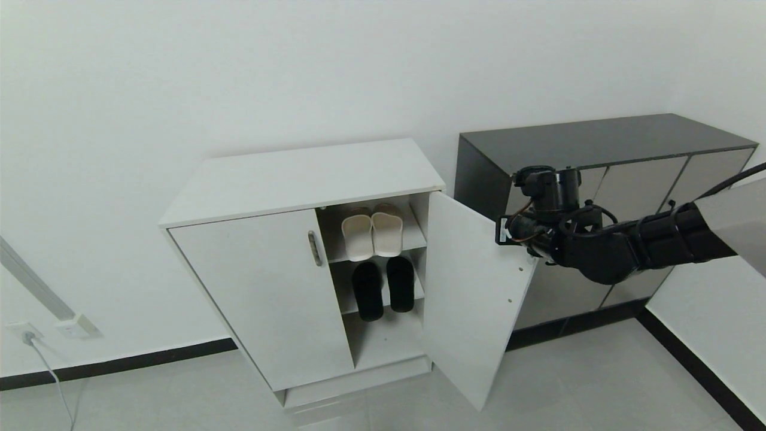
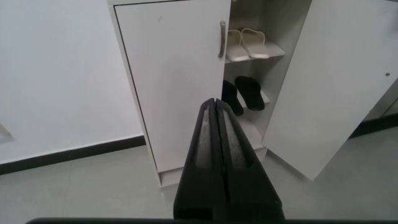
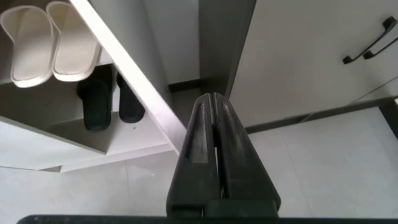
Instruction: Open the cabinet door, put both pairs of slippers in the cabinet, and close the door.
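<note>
The white cabinet [image 1: 302, 179] fills the middle of the head view, with a dark cabinet [image 1: 598, 140] against the wall at the upper right. Its left door [image 1: 263, 293] is shut; the right door [image 1: 473, 299] stands swung out toward the lower centre, leaving the shelves exposed. The right pincer [image 1: 507, 230] sits at centre right, at the outer face of that door's top corner. Its fingers are pressed together and hold nothing, which looks like a stance for pushing the door shut. The left pincer [image 2: 216, 124] is likewise narrow and empty, pointing at the shut door. The pale slippers [image 1: 372, 233] lie on the upper shelf and the black slippers [image 1: 383, 287] on the shelf below, so only the closing seems left.
</note>
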Controlling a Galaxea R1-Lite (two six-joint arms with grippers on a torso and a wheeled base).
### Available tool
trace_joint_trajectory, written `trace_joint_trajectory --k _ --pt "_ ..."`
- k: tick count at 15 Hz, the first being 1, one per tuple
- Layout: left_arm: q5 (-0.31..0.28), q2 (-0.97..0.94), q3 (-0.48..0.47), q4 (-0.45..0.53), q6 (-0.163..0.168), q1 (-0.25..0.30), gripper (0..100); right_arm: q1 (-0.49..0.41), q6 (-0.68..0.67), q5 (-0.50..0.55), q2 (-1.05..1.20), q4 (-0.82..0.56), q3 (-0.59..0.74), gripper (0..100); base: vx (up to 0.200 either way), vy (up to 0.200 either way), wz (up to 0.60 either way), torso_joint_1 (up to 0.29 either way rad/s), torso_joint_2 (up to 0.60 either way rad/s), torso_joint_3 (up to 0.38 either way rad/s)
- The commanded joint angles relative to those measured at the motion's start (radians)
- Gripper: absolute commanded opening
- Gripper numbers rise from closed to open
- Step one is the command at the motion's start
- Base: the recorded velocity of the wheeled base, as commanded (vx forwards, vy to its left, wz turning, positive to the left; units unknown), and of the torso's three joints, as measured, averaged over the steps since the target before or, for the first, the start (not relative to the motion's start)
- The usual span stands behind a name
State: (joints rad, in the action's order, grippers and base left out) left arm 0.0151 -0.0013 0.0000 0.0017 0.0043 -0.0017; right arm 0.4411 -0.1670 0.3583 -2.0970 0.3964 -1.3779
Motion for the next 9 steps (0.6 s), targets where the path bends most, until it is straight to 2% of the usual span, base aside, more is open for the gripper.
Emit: trace_joint_trajectory --k 1,5,9 --pt "0.000 0.001 0.000 0.000 0.000 0.000 0 0.004 -0.002 0.001 0.005 0.001 0.002 0 0.000 0.000 0.00 0.000 0.00 0.000" --pt "0.000 0.001 0.000 0.000 0.000 0.000 0 0.057 -0.002 0.001 0.066 -0.014 0.068 0 0.000 0.000 0.00 0.000 0.00 0.000" --pt "0.000 0.001 0.000 0.000 -0.001 0.000 0 0.185 -0.016 0.007 0.147 -0.013 0.166 0 0.000 0.000 0.00 0.000 0.00 0.000"
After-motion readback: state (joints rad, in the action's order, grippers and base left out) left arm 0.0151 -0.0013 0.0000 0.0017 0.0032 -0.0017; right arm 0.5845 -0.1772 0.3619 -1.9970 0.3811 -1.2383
